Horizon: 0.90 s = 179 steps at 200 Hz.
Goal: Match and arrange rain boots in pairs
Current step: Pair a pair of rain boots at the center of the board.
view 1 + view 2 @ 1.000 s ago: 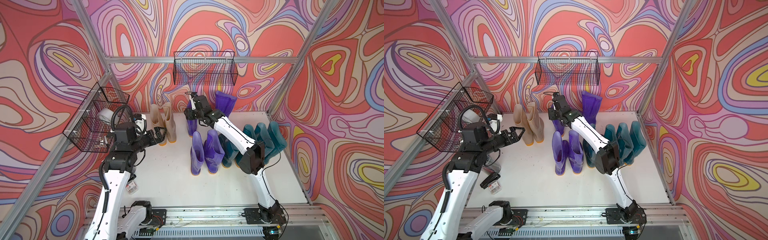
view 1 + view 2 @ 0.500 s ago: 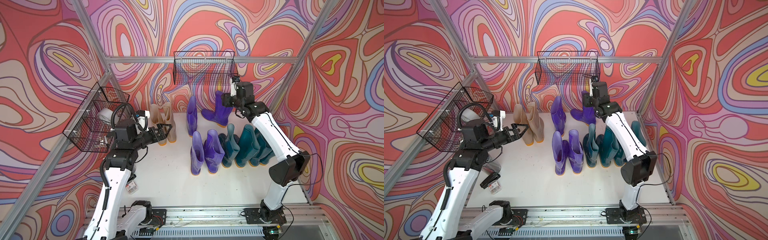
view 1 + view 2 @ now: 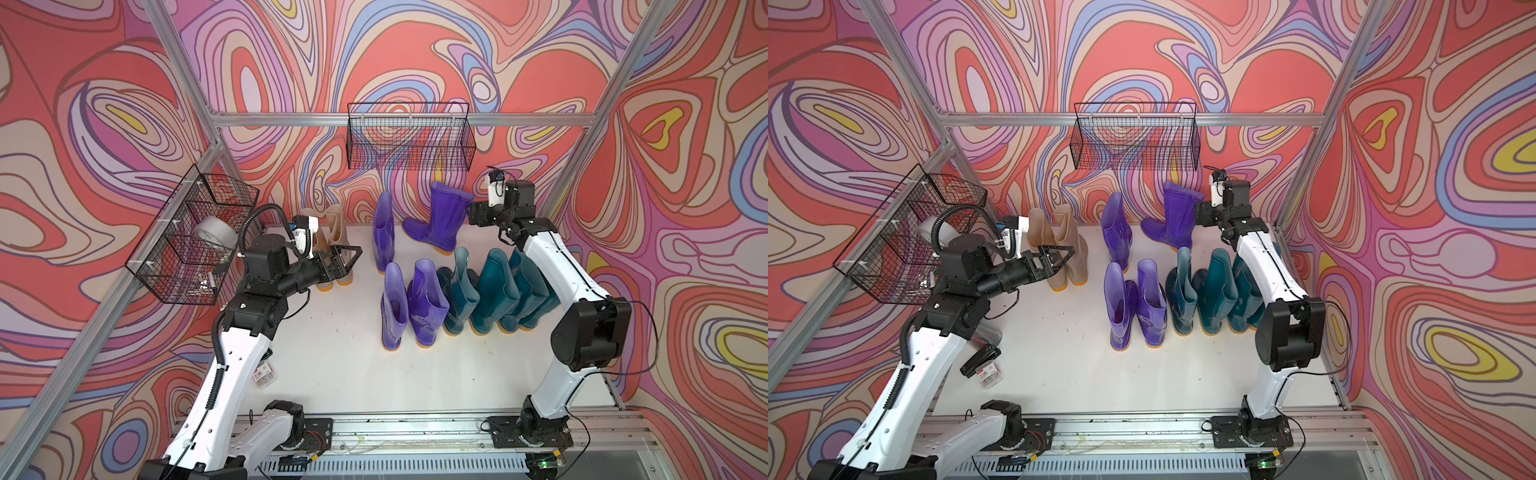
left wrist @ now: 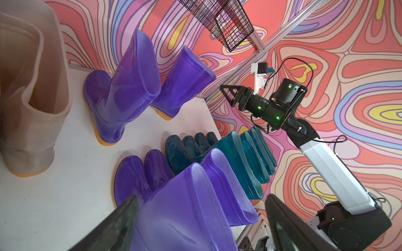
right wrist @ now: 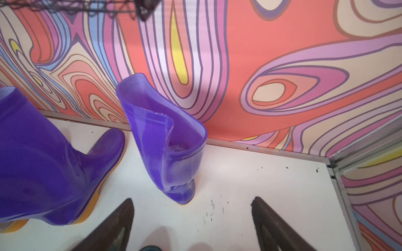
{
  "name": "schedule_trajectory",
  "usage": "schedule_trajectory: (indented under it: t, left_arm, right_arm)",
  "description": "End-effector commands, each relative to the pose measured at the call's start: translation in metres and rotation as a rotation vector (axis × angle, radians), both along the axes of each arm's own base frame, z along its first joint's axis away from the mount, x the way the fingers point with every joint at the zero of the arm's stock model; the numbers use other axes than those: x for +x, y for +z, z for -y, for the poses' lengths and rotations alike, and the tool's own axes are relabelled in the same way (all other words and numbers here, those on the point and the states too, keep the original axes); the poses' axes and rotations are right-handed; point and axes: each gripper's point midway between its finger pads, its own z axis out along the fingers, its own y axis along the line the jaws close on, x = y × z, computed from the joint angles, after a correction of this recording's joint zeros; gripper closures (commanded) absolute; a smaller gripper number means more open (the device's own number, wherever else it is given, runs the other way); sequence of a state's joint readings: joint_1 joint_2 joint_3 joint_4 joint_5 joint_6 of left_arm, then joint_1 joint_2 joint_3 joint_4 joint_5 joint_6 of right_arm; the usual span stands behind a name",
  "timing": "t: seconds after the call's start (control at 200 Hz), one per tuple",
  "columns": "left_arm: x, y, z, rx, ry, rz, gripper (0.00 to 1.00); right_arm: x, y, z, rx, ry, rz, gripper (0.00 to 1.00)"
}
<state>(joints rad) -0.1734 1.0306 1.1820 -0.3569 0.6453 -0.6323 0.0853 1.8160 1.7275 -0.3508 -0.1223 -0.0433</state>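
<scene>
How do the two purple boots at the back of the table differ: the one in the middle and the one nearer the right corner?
The middle boot is paler and more see-through; the corner boot is deeper purple. In both top views the middle boot shows its narrow side, the corner boot its profile, toe toward the middle boot. The corner boot's cuff is creased inward; the middle boot's looks rounder. Both stand on orange-tan soles.

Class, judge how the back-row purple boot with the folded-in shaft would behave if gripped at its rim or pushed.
Probably floppy: the purple boot has a shaft creased inward at the rim, so a rim grip would likely squash it. Likely slippery, since its surface is glossy. It stands tall on a small sole, so a high push may tip it.
</scene>
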Motion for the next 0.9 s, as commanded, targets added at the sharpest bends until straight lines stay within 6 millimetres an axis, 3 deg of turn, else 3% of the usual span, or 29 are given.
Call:
schedule_trajectory:
  t: [0.0, 0.195, 0.411, 0.536, 0.631, 0.891]
  left_arm:
    - [0.002, 0.014, 0.005, -0.024, -0.02, 0.048, 0.07]
    - [0.006, 0.012, 0.006, -0.027, -0.022, 0.047, 0.07]
    - [0.007, 0.01, 0.005, -0.018, -0.018, 0.049, 0.07]
    - [0.008, 0.01, 0.005, -0.014, -0.014, 0.048, 0.07]
    - [0.007, 0.009, 0.004, -0.008, -0.012, 0.048, 0.07]
    - [0.003, 0.009, 0.0, 0.013, 0.005, 0.053, 0.07]
  right_arm:
    - [0.016, 0.005, -0.007, 0.066, 0.101, 0.074, 0.14]
    - [0.038, -0.015, -0.018, 0.104, 0.211, 0.034, 0.14]
    - [0.049, -0.021, -0.033, 0.17, 0.306, 0.035, 0.15]
    - [0.054, -0.026, -0.043, 0.234, 0.344, 0.013, 0.21]
    - [0.053, -0.021, -0.051, 0.271, 0.36, 0.024, 0.34]
    - [0.039, -0.014, -0.081, 0.241, 0.336, 0.036, 0.91]
